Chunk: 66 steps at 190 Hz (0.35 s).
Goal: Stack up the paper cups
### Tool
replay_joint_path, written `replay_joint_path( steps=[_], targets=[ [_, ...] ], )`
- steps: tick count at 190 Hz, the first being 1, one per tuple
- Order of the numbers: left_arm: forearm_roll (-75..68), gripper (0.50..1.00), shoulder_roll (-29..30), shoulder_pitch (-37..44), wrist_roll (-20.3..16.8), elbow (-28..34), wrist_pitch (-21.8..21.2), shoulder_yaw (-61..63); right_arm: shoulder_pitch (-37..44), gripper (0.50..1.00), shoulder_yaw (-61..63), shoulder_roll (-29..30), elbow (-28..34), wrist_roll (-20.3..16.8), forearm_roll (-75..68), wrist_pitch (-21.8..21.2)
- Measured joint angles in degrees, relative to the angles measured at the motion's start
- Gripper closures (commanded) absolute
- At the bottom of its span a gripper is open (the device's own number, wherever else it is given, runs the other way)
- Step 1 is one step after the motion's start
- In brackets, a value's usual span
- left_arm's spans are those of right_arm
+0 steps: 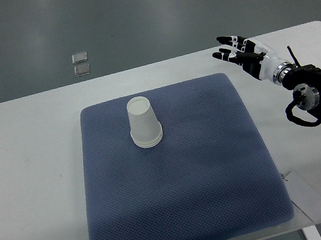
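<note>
A white paper cup stack (143, 123) stands upside down on the blue mat (176, 173), left of its middle near the far edge. The rims at its base show more than one cup nested together. My right hand (236, 50) is over the white table, past the mat's far right corner, well to the right of the cups. Its fingers are spread and it holds nothing. The left arm is out of view.
The mat lies on a white table (28, 180). A white paper slip (308, 196) sits at the mat's near right corner. Two small clear squares (81, 64) lie on the grey floor beyond the table.
</note>
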State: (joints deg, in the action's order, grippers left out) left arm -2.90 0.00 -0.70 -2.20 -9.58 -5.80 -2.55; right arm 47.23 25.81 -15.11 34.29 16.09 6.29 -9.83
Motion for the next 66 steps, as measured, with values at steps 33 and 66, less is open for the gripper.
replay_joint_path(
  steps=[33, 66],
  targets=[
    [0.0, 0.5, 0.0, 0.0, 0.0, 0.0, 0.0, 0.0, -0.2, 0.572, 0.1, 0.9, 0.2, 0.0, 2.5, -0.1],
    [0.0, 0.5, 0.0, 0.0, 0.0, 0.0, 0.0, 0.0, -0.2, 0.572, 0.7, 0.8, 0.2, -0.1, 2.8, -4.0]
  ],
)
